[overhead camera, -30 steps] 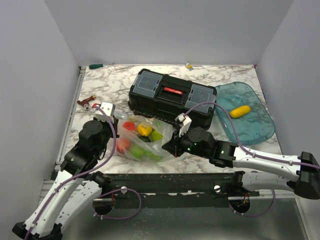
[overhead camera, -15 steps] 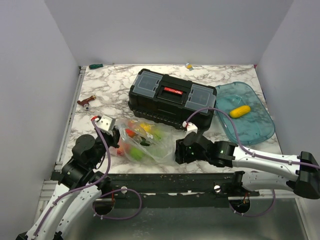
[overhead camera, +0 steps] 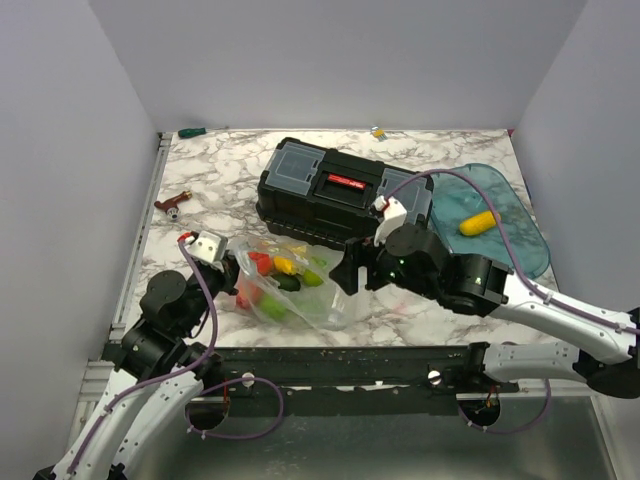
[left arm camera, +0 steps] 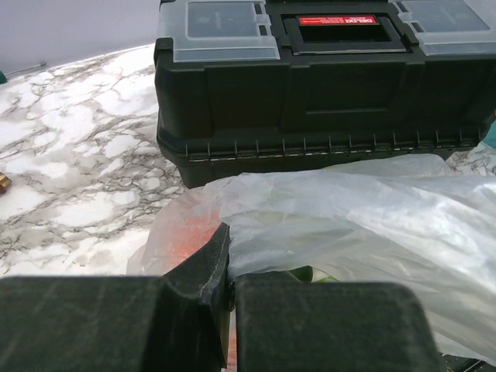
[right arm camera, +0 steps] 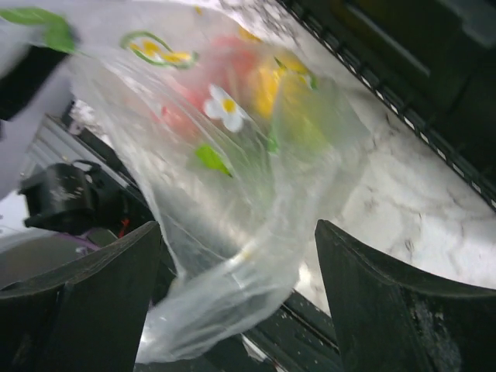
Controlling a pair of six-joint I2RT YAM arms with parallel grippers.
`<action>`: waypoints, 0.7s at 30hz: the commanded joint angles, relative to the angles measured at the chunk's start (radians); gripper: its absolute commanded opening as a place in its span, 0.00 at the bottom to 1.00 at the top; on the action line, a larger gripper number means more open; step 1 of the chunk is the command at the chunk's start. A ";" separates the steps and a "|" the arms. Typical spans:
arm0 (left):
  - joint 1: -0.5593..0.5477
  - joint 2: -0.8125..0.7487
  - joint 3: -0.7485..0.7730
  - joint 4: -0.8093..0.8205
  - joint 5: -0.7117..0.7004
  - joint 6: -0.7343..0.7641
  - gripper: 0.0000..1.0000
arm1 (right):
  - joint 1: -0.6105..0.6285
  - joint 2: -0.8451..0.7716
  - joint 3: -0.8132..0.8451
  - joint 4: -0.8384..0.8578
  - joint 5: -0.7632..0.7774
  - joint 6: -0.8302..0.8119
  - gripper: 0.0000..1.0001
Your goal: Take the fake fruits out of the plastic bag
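The plastic bag (overhead camera: 300, 290) lies on the marble in front of the black toolbox, with red, yellow and green fake fruits (overhead camera: 278, 272) showing through the film. My left gripper (overhead camera: 233, 277) is shut on the bag's left edge. In the left wrist view its fingers (left arm camera: 194, 302) pinch the film of the bag (left arm camera: 349, 209). My right gripper (overhead camera: 346, 274) hovers open at the bag's right end. In the right wrist view the loose end of the bag (right arm camera: 232, 263) hangs between the spread fingers (right arm camera: 101, 294), touching neither. A yellow fruit (right arm camera: 267, 85) shows through the film.
The black toolbox (overhead camera: 345, 195) stands just behind the bag. A translucent blue tray (overhead camera: 520, 255) at the right holds a yellow fruit (overhead camera: 480, 221). A red-handled tool (overhead camera: 172, 205) lies at the left. A green screwdriver (overhead camera: 192, 131) lies at the back edge.
My right gripper has opened, let go of the bag's right end and risen a little. My left arm has drawn back a little with the bag's edge in its grip.
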 commanded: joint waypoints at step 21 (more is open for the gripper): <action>0.009 -0.031 0.022 0.023 0.027 -0.022 0.00 | 0.074 0.441 0.048 0.439 0.090 -0.205 0.06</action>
